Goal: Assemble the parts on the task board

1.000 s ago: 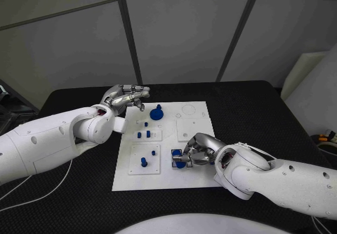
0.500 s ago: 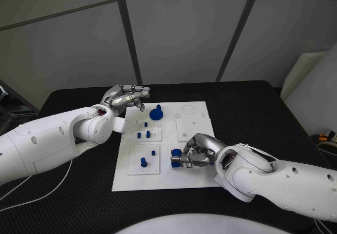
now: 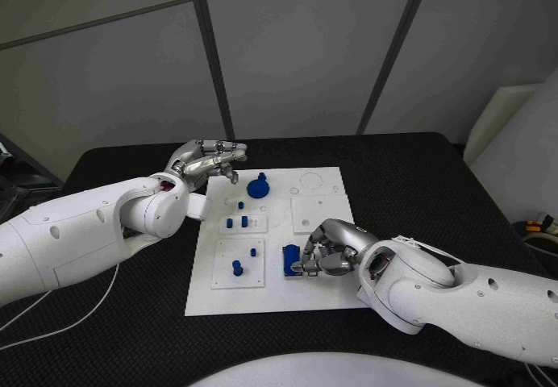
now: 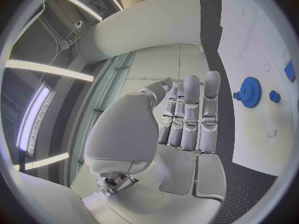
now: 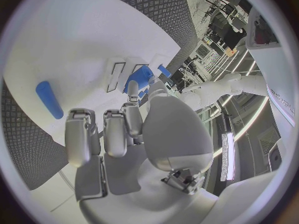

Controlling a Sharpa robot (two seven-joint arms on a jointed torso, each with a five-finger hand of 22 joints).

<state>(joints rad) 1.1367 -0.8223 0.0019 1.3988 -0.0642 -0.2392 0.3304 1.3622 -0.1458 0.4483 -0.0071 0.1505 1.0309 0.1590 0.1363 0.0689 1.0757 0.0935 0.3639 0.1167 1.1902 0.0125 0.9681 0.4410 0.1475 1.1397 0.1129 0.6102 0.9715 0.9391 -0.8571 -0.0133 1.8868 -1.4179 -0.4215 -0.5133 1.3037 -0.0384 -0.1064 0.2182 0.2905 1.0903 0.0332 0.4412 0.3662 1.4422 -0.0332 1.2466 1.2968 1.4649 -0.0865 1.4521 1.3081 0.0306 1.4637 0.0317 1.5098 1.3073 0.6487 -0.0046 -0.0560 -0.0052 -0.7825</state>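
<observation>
a: white task board flat in the middle of the black table. small blue parts across it. blue gear near the far edge, with a small peg just beside it.

b: same gear seen from the left wrist, flat on the board, a small blue knob just beside it.

a: left hand raised at the board's far left corner, beside the gear, apart from it. fingers curled in, nothing between them.

b: agreed. from the wrist, left hand with fingers side by side and bent, holding nothing.

a: two short blue pegs upright in a small plate left of centre. below that, another plate with a blue peg piece.

b: right hand low over the near middle of the board, fingers curled shut beside a blue block. block upright, lower end at the board.

a: touching the board or just above?

b: cannot tell. from the right wrist, right hand with fingertips against the blue block, next to a white slotted plate. separate blue cylinder lying flat at the board's edge, well apart from the hand.
</observation>
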